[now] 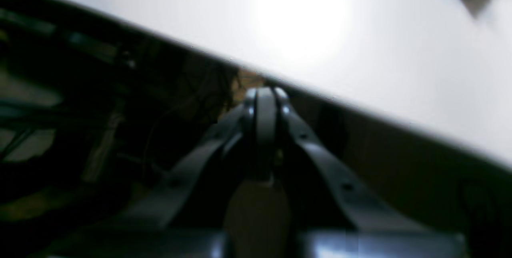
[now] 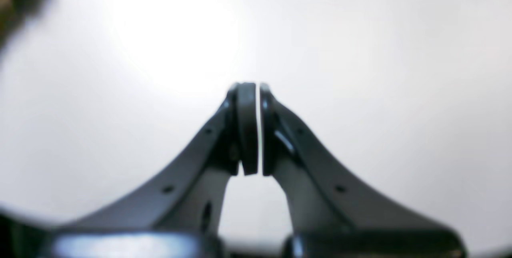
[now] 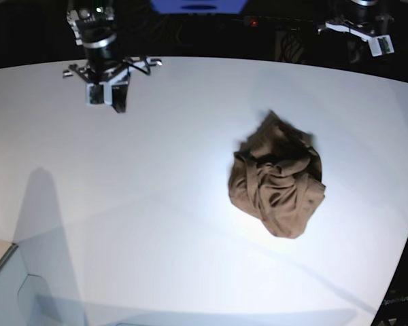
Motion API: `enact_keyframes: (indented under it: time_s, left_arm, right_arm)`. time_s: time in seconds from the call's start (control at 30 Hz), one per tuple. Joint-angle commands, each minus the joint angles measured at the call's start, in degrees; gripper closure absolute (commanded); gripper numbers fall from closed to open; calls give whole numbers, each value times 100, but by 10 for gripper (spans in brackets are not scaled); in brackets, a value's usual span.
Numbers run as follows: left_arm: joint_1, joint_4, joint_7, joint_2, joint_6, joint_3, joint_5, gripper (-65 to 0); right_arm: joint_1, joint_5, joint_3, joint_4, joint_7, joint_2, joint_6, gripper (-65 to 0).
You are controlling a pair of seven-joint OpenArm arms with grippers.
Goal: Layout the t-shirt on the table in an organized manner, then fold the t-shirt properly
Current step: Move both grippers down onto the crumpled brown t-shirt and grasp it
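Brown t-shirt [image 3: 277, 178] bunched (no clear axis)

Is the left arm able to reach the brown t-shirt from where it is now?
Probably yes. Nothing stands between the left gripper, shut and empty at the table's far edge, and the crumpled t-shirt lying on that side.
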Motion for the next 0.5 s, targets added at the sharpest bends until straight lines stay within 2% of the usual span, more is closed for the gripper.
enact_keyframes:
  time_s: [0.0, 0.13, 0.23, 0.3, 0.37, 0.47]
  left_arm:
    - [30, 137, -174, -48, -7, -113, -16, -4]
    - [-75, 418, -174, -48, 19, -131, -25, -5]
    - [-225, 585, -174, -48, 19, -140, -25, -9]
    - [-295, 594, -174, -48, 28, -131, -25, -49]
    - [-418, 594, -174, -48, 28, -140, -25, -117]
    - [-594, 594, -174, -56, 19, -148, -25, -221]
  right_arm:
    - [100, 3, -112, 121, 2, -60, 12, 0]
    - [751, 3, -736, 130, -508, -227, 12, 0]
    - [1287, 12, -1518, 121, -815, -288, 12, 0]
    - [1630, 12, -2055, 104, -965, -297, 12, -33]
    - [1982, 12, -2529, 95, -1088, -341, 12, -90]
    - [2474, 12, -2899, -204, -1264, -640, 12, -190]
